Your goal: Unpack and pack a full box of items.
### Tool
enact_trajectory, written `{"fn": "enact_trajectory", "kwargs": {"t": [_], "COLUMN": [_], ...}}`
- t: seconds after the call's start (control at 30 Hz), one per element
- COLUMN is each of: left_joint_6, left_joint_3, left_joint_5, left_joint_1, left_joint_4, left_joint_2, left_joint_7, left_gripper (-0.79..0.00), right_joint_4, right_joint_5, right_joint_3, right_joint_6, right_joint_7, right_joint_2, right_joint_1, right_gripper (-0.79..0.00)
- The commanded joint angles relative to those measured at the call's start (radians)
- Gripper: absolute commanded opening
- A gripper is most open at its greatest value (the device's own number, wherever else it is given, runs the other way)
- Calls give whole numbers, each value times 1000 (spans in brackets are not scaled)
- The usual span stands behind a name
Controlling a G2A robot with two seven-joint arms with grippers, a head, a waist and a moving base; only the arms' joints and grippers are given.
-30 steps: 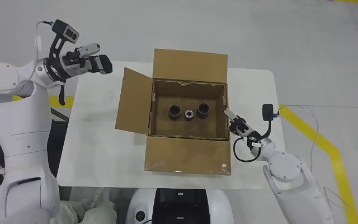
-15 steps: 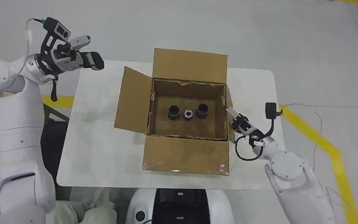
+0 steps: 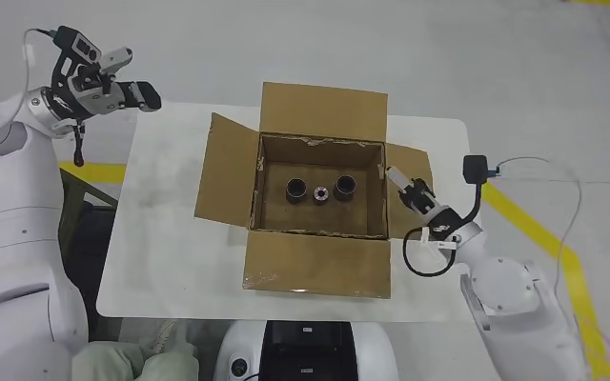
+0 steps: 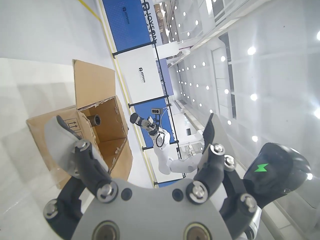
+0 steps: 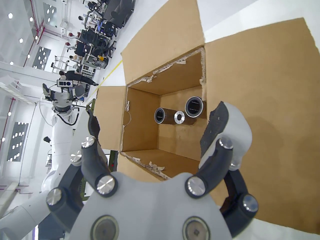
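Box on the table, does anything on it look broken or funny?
Yes. The cardboard box has ragged, torn edges around its opening, with paper shreds hanging where the flaps fold. The three round parts inside sit in a tidy row, and nothing has spilled.

Large industrial hall, robot lab: ceiling lights (image 4: 251, 50), yellow floor line (image 4: 87, 7), blue partition panels (image 4: 125, 18), workstations (image 5: 100, 38).

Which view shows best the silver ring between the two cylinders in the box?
Right wrist view: the silver ring is large, unobstructed. Top view shows it tiny; in left wrist view the box hides it.
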Motion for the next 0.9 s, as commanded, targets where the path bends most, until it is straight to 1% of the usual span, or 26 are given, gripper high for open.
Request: {"fn": "enact_trajectory", "kwargs": {"t": [0.0, 0.3, 0.87], "left_joint_6": [-4, -9, -9], "left_joint_3": [6, 13, 13], "left_joint_5": [2, 5, 5], "left_joint_1": [-7, -13, -13], "left_joint_4": [9, 13, 13], "left_joint_2": [2, 5, 5], "left_joint_7": [2, 1, 1], "left_gripper": [0, 0, 0], "right_joint_4": [-17, -52, -52], "right_joint_5": [-16, -104, -104], "right_joint_3": [-10, -70, -70], "right_joint_6": [2, -14, -14], "right_joint_7": [13, 93, 93], "right_joint_2": [0, 1, 1], "right_joint_1": [9, 45, 45], "right_gripper": [0, 0, 0]}}
